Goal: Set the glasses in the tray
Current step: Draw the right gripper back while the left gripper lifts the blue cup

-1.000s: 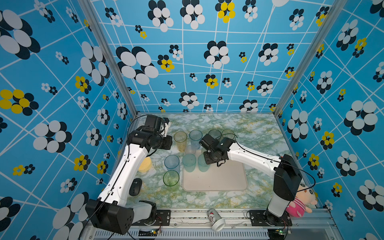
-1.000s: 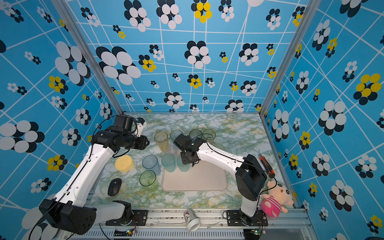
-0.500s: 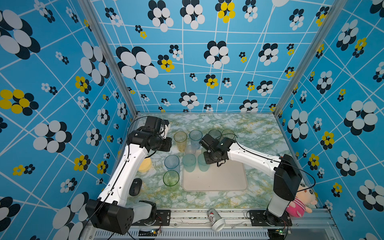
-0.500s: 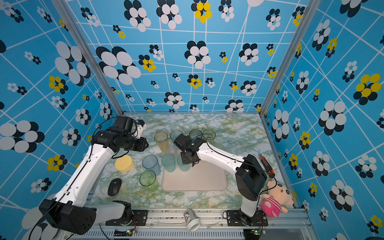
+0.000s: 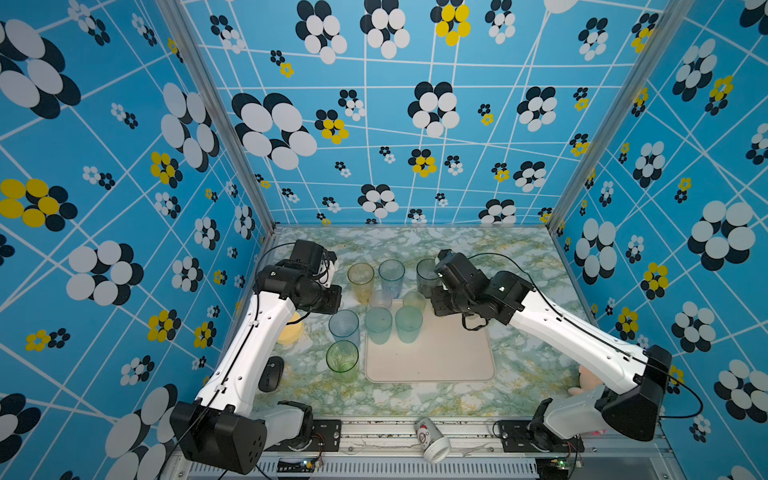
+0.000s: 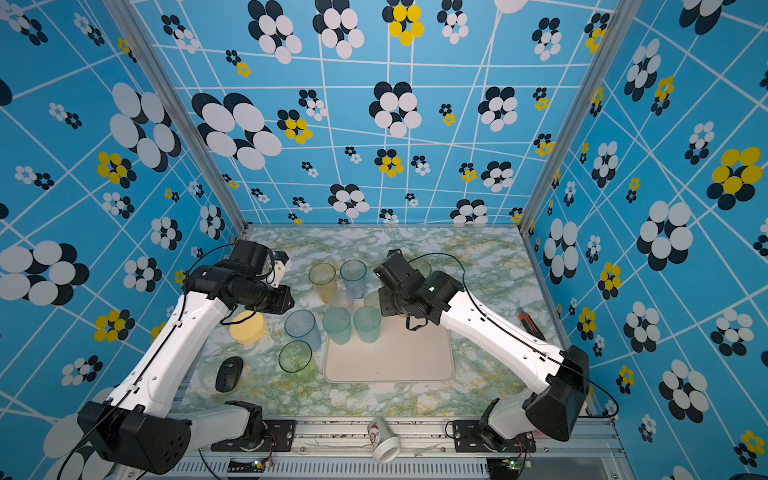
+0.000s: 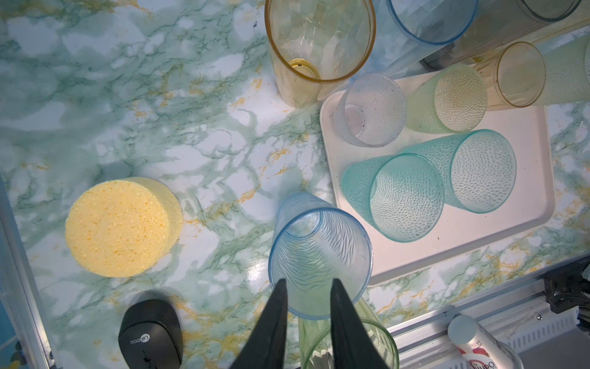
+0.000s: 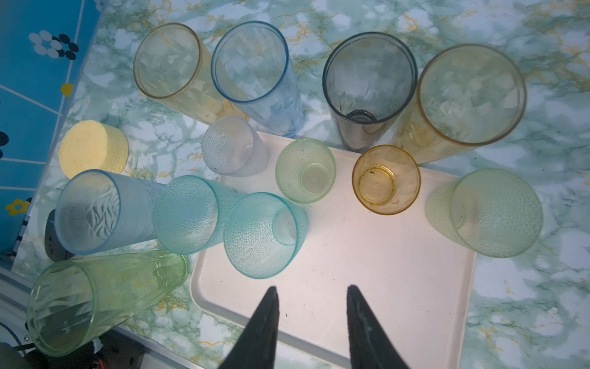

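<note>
The cream-pink tray lies mid-table. On its far part stand a clear short glass, a green short one, an amber short one and two teal glasses. Tall amber, blue and grey glasses stand behind it on the table. My left gripper hovers open over the ribbed blue glass, beside a tall green glass. My right gripper is open over bare tray, holding nothing.
A yellow round sponge-like dish and a black mouse lie left of the glasses. A white paper cup lies on the front rail. A pink plush toy sits at the right. Patterned walls enclose three sides.
The right gripper's wrist has drawn back a little to the right from the tray's far edge. The left arm has barely shifted.
</note>
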